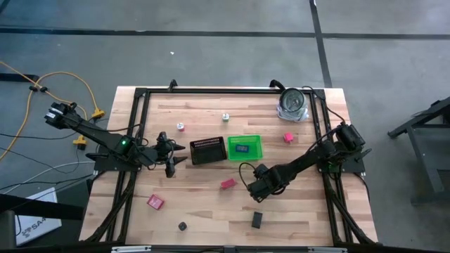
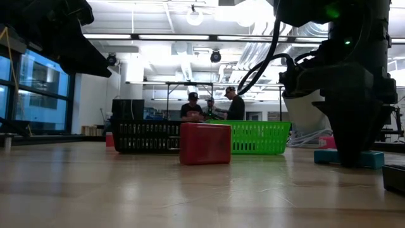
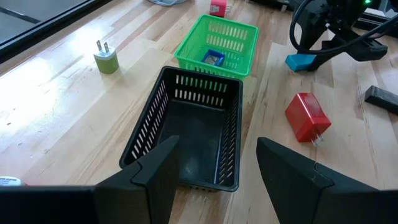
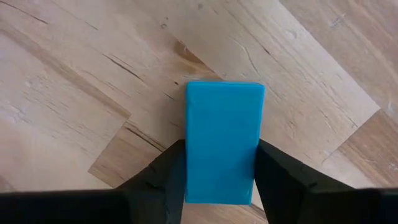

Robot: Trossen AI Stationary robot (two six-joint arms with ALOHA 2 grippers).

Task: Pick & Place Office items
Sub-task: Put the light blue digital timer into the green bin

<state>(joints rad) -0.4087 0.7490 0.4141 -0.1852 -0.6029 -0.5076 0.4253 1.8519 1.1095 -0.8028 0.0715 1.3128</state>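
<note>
Blue block [image 4: 224, 142], one of the office items, lying flat on the table [image 4: 74, 74] in front of the green bin [image 1: 245, 148]: your right gripper [image 4: 219, 180] has its fingers pressed against the block's two long sides, so the step in hand is the grasp. Your left gripper [image 3: 214, 168] hangs part-open and empty to the left of the black mesh tray [image 3: 186, 134]. Next, judge the hold firm, lift straight up, then carry toward a container

Mesh tray [image 1: 207, 150] left of bin [image 1: 245, 147]
</note>
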